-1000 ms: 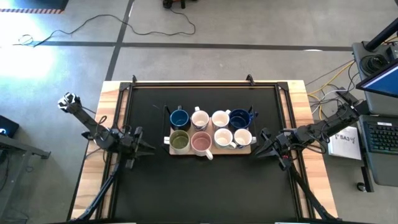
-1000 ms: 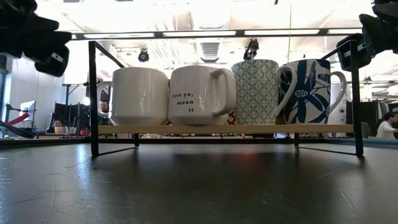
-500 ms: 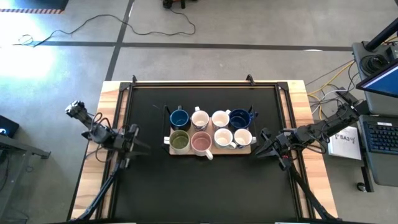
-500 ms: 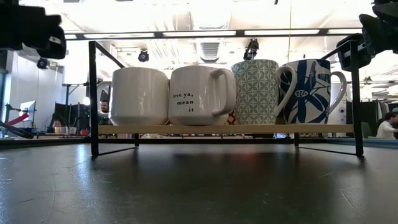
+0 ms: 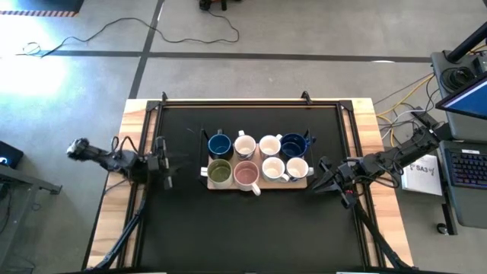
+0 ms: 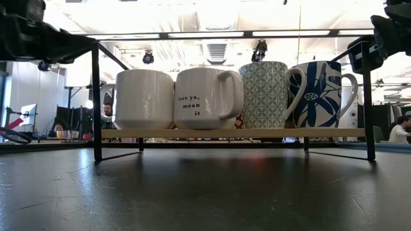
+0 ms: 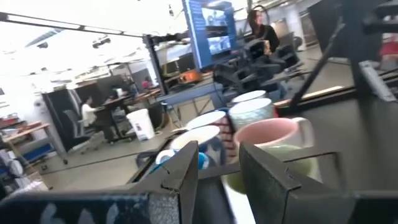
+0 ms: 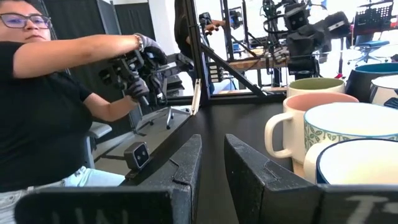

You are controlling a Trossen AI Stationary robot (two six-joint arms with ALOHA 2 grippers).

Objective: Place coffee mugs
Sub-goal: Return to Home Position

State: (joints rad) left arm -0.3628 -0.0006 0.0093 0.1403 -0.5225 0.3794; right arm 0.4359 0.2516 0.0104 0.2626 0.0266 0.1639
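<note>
While 8 mugs [image 5: 246, 174] sat in 2 rows on the shelf [image 6: 231, 133] mid-table, the left gripper [image 5: 167, 162] and right gripper [image 5: 317, 179] flanked it, both slightly spread, holding nothing.

I saw a light wooden board [image 6: 231, 133] resting in a black metal frame [image 6: 96, 96] on the black table mat [image 5: 251, 228]. Cables [image 5: 190, 27] lay on the floor beyond the table. A keyboard [image 5: 466, 166] sat off its right side, and a person in a black shirt [image 8: 43, 106] sat nearby.
</note>
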